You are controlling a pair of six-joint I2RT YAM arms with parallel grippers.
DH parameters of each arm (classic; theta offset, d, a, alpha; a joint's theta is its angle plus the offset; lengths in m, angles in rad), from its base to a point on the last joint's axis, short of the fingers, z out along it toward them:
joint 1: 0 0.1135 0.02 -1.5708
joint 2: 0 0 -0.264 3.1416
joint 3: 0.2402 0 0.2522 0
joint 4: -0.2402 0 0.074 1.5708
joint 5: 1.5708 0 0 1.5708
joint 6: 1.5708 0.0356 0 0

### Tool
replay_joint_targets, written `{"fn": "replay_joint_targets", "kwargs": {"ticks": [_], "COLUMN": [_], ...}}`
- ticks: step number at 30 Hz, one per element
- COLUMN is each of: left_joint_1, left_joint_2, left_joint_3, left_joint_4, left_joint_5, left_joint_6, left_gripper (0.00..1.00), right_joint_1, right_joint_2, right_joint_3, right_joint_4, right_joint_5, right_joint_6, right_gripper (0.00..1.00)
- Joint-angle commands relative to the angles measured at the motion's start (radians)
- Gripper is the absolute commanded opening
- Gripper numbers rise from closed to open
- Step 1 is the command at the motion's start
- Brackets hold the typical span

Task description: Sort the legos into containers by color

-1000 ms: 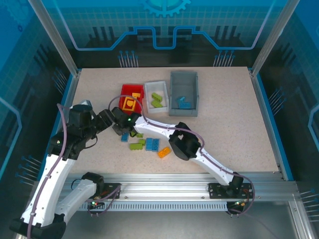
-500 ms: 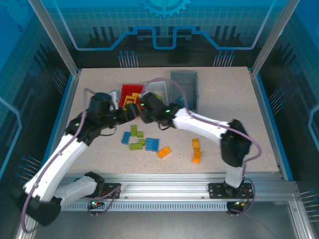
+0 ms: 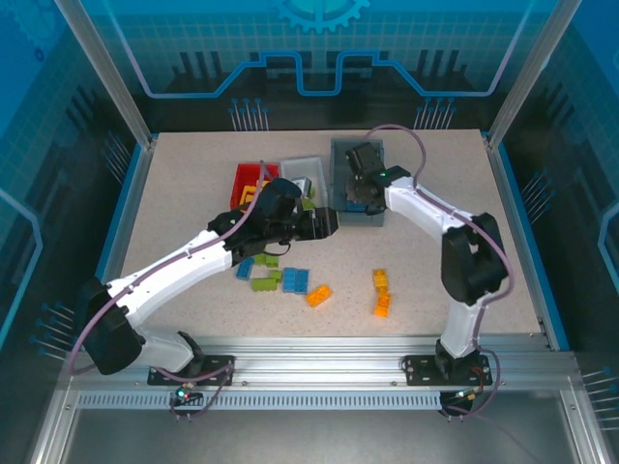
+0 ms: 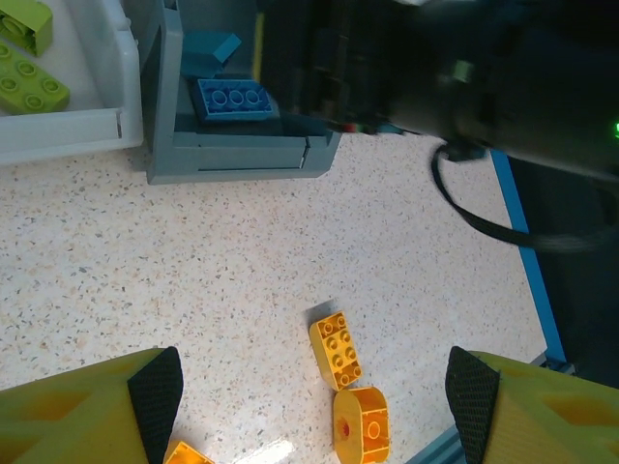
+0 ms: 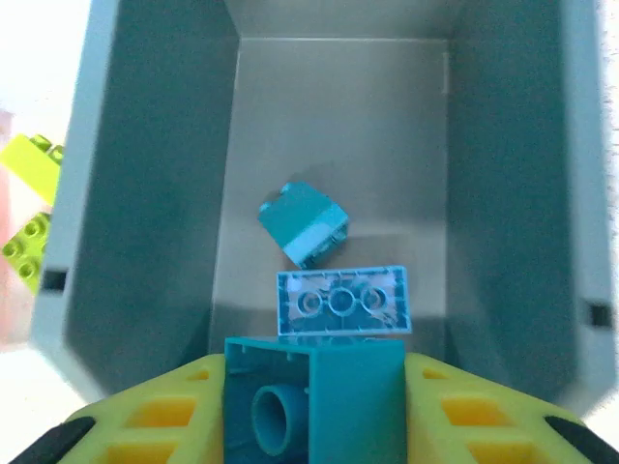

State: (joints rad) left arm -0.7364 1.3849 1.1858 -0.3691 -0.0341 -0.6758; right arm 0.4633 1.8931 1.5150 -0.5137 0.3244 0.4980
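1. One blue brick (image 5: 314, 387) sits clamped in the right hand (image 5: 314, 420), directly above the grey bin's (image 5: 503, 193) near end. The bin's long axis runs straight ahead.
2. The left hand (image 4: 314, 394) gapes wide and empty over orange bricks (image 4: 336, 350) on the table (image 4: 193, 261).

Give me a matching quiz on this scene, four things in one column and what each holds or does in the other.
1 grey bin
2 white bin
3 right fingers
4 left fingers

A contains green bricks
B open, empty
C contains blue bricks
D shut on a teal brick

Pairs: 1-C, 2-A, 3-D, 4-B
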Motion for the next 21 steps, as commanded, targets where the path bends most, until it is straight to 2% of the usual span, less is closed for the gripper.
{"fn": "replay_joint_targets", "kwargs": {"ticks": [1,5,8,10,15,21], "left_joint_1": [-0.017,-0.023,-0.029,-0.032,-0.033,-0.029], "left_joint_2": [-0.004,-0.015,-0.03,-0.044,-0.084,-0.143], "left_joint_3": [0.03,0.007,-0.014,-0.03,-0.058,-0.102], "left_joint_4": [0.019,0.0,-0.014,-0.025,-0.105,-0.341], "left_joint_5": [-0.047,-0.069,-0.082,-0.091,-0.141,-0.253], "left_joint_6": [0.004,0.002,-0.001,-0.003,-0.025,-0.148], "left_gripper": [0.76,0.76,0.77,0.77,0.77,0.77], "right_joint_1": [-0.014,-0.014,-0.014,-0.012,0.004,0.087], "right_joint_2": [0.094,0.161,0.131,0.095,-0.01,-0.21], "right_joint_3": [0.132,0.196,0.174,0.156,0.137,0.037], "right_joint_4": [-0.088,-0.135,-0.119,-0.108,-0.11,-0.075], "right_joint_5": [-0.037,-0.029,-0.025,-0.024,0.006,0.079], "right_joint_6": [0.02,0.043,0.048,0.044,0.02,-0.042], "right_gripper": [0.36,0.51,0.63,0.65,0.65,0.62]}}
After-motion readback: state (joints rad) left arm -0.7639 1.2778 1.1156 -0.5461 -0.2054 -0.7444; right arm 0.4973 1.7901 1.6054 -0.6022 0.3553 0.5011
